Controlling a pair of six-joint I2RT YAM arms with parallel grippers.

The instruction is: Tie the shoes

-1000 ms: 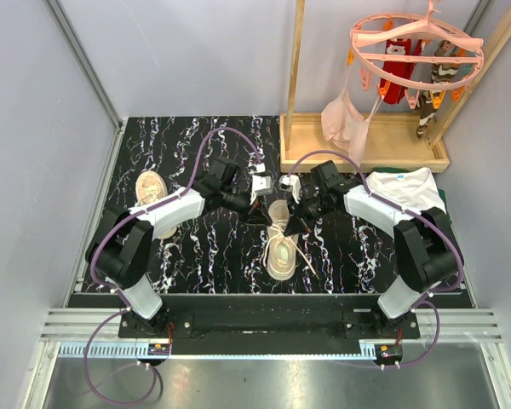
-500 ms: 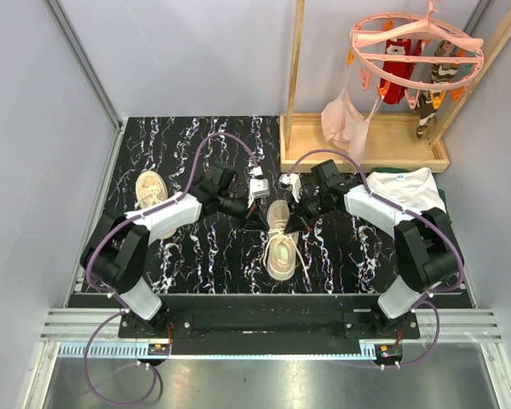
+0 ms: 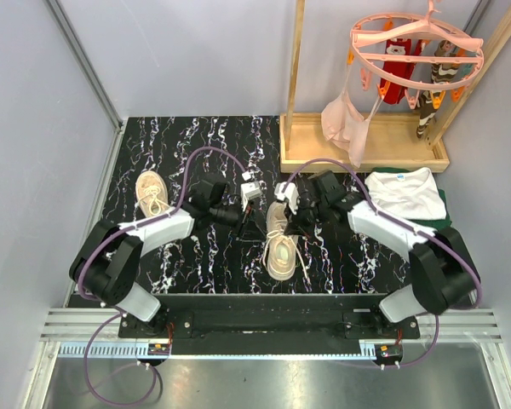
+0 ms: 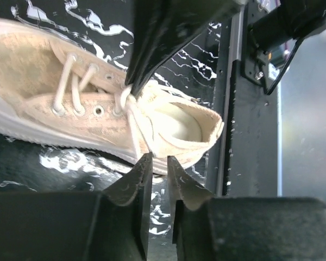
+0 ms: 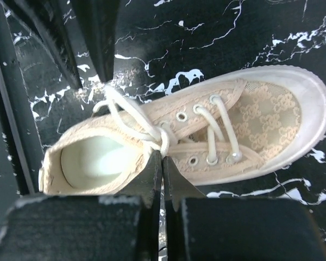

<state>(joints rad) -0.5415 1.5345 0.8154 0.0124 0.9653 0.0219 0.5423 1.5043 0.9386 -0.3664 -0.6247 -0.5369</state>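
Observation:
A beige sneaker (image 3: pixel 280 245) with white laces lies mid-table, heel toward the near edge. My left gripper (image 3: pixel 253 224) is at its left side and my right gripper (image 3: pixel 293 223) at its right side, both by the heel opening. In the left wrist view the sneaker (image 4: pixel 49 109) lies across the top. A lace loop (image 4: pixel 135 128) runs from the knot to my left gripper (image 4: pixel 156 162), whose jaws stand a narrow gap apart. In the right wrist view my right gripper (image 5: pixel 162 161) is shut at the knot (image 5: pixel 165 136) on the sneaker (image 5: pixel 250 130). The second sneaker (image 3: pixel 152 194) lies far left.
A wooden rack base (image 3: pixel 366 141) stands at the back right, with a pink hanger ring (image 3: pixel 416 43) of small garments above it. A folded white and green cloth (image 3: pixel 404 189) lies at the right. A loose lace end (image 3: pixel 303 260) trails right of the middle sneaker.
The left gripper has moved a little toward the near edge along the middle sneaker's side. The left arm has swung lower. The sneaker has stayed put.

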